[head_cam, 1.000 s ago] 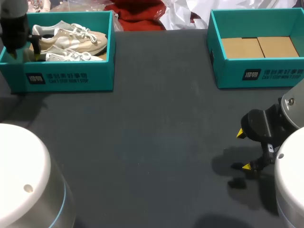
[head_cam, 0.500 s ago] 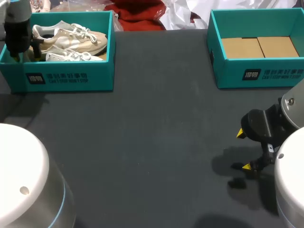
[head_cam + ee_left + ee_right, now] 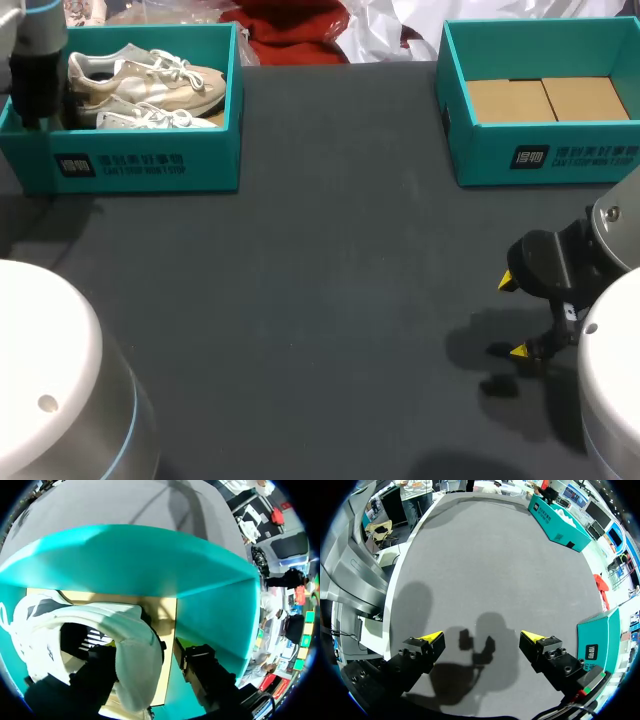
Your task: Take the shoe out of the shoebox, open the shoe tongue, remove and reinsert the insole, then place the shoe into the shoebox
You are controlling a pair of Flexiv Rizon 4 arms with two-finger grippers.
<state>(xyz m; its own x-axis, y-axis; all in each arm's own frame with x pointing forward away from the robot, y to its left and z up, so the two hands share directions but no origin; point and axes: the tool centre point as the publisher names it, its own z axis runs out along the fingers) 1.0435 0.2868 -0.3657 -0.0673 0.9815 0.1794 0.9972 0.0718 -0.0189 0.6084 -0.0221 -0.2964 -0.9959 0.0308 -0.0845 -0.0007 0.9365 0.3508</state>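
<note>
Two shoes sit in the shoebox at the table's far left corner. Left tool straddles one heel, a finger inside the collar, the other by the box wall, not clamped yet, so it's tight there. Right tool hangs wide open near the right edge, loads of room.

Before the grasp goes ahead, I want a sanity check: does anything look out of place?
Nothing stands out. Both shoes lie inside the left shoebox, the other shoebox holds only cardboard, and nothing is spilled.
</note>
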